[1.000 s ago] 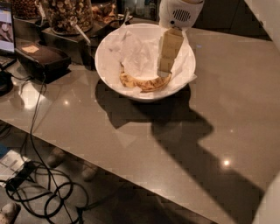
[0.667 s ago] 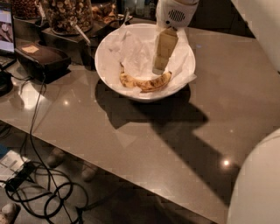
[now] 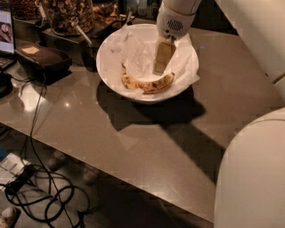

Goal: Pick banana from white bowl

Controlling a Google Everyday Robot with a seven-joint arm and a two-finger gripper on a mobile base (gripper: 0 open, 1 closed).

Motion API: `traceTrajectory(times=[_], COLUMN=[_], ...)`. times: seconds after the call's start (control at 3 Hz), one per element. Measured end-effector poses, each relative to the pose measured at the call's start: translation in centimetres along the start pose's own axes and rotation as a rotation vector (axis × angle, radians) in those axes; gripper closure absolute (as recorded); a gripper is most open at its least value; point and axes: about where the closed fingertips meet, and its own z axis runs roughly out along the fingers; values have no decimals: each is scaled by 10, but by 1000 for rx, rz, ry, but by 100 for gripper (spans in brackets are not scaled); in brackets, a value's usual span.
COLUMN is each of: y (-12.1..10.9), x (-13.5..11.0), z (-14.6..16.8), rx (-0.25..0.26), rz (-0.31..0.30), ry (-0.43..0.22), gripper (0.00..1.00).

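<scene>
A curved yellow banana (image 3: pixel 148 84) with brown spots lies at the front of a large white bowl (image 3: pixel 107 67) lined with crumpled white paper. The bowl stands on a brown table. My gripper (image 3: pixel 160 62) reaches down into the bowl from above, white wrist on top and tan fingers pointing down. Its tips hang just above and behind the middle of the banana. I see no contact with the banana.
Glass jars of nuts (image 3: pixel 67 13) with spoons stand behind the bowl at the left. A black box (image 3: pixel 42 60) and a laptop (image 3: pixel 5 26) sit at the left. Cables (image 3: pixel 40 187) lie on the floor below. My white arm (image 3: pixel 251 173) fills the right side.
The gripper has shifted left and down toward the bowl, from over the banana's right end to above its middle. The banana has not moved.
</scene>
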Motion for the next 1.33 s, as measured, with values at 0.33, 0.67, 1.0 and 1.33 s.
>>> traceTrajectory(times=[0.33,0.67,1.0,1.33], y=[-3,-4,-6,-8], x=[8,12,14,17], z=[20,42,60,76], rx=[-27,-53,-68,-83], rz=[10,2,-8,-10], ry=[38,86,131,165], gripper=[43,42,45,47])
